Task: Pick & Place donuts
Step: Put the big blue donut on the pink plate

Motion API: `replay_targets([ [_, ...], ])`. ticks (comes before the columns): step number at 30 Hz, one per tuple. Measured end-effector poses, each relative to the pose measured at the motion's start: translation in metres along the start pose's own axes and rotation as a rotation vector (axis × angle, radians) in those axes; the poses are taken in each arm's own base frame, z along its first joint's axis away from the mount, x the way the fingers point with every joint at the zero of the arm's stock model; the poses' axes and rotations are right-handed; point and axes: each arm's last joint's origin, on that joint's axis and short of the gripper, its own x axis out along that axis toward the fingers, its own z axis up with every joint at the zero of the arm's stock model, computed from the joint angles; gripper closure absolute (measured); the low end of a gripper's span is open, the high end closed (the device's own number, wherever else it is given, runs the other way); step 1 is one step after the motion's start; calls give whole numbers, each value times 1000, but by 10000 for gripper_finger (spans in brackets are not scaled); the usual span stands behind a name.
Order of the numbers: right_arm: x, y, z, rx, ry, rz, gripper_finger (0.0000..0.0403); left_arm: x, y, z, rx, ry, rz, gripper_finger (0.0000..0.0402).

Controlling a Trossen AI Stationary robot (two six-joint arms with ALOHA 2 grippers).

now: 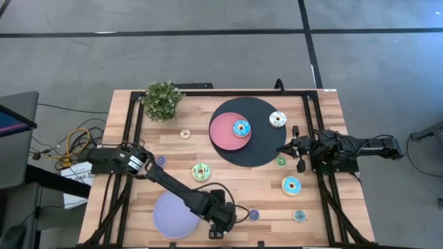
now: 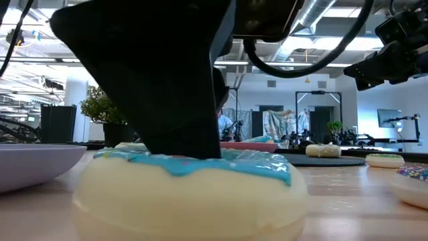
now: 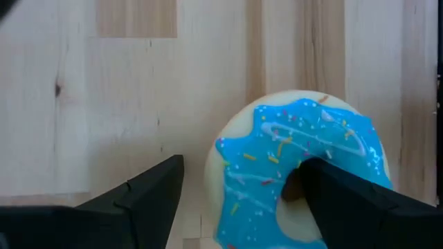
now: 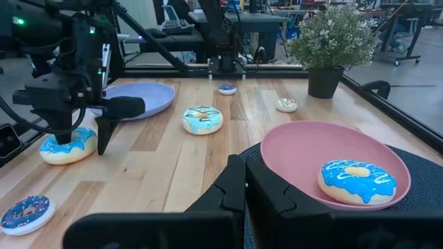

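The wooden bench [image 1: 263, 187] carries a black round mat [image 1: 259, 149], and a pink plate [image 1: 223, 135] lies on the mat's left part. A lavender plate [image 1: 173, 214] sits near the front left edge, and a potted plant [image 1: 163, 100] stands at the back left.

The left arm reaches across to the front of the bench, just right of the lavender plate. Its pincer [image 3: 242, 169] stands wide over a blue donut [image 3: 325, 138] that lies flat on the wood. One finger [image 3: 346, 200] is down in the donut's hole, while the other [image 3: 138, 200] is outside the ring with a gap to it, so nothing is squeezed.

The right arm waits at the right side with its pincer [image 4: 242, 183] closed and empty, at the mat's right edge.

A second blue donut [image 1: 241, 127] lies on the pink plate and a white donut [image 1: 277, 119] on the mat. A green donut [image 1: 201, 171] is mid-bench and another blue one [image 1: 291, 185] lies toward the right.

Small ones lie scattered about:
- a cream one [image 1: 185, 133]
- two purple ones [image 1: 160, 160] and [image 1: 253, 214]
- a green one [image 1: 281, 162]
- a teal one [image 1: 299, 216]
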Motion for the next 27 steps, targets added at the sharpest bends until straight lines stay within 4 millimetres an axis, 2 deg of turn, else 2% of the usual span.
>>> replay_targets([
  [6, 0, 0, 0, 0, 0, 0, 403, 0, 2, -1, 1, -3, 36, 134],
  [18, 0, 0, 0, 0, 0, 0, 403, -7, 4, 2, -48, 53, 57, 238],
  [23, 0, 0, 0, 0, 0, 0, 403, -24, 10, 16, -58, 76, 77, 256],
  [27, 0, 0, 0, 0, 0, 0, 403, -41, 15, 38, -43, 45, 27, 267],
])
